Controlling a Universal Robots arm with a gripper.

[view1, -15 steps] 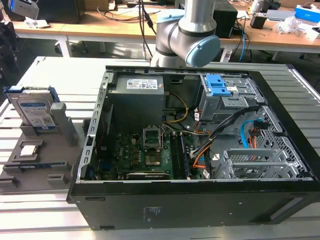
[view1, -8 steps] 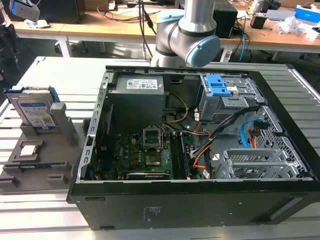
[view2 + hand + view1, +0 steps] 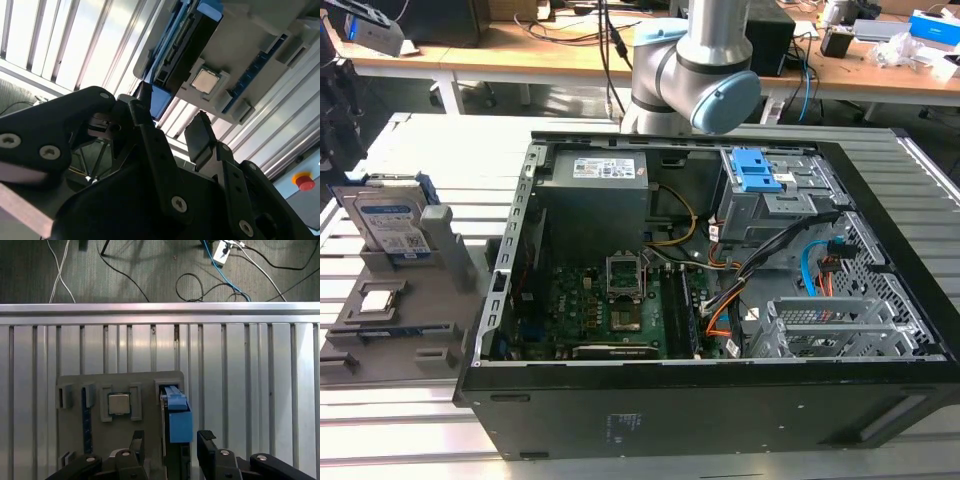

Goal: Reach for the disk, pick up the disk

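Note:
The disk [image 3: 388, 216] stands on edge in a slot of the grey holder [image 3: 440, 300] at the exterior view's left, its white and blue label facing out. In the first wrist view the disk [image 3: 176, 416] appears edge-on with its blue bracket uppermost. My gripper [image 3: 171, 441] hangs above it, open, with one black finger [image 3: 137, 441] on each side of the disk's line and nothing between them. In the second wrist view the fingertips [image 3: 142, 106] point toward the disk [image 3: 186, 44]. The black gripper body [image 3: 336, 125] sits at the exterior view's left edge.
A small square processor chip [image 3: 119, 403] lies in the holder beside the disk. The holder rests on a slatted aluminium table [image 3: 250, 390]. An open computer case [image 3: 700, 290] takes up the exterior view's middle and right, with the arm's base [image 3: 695, 75] behind it.

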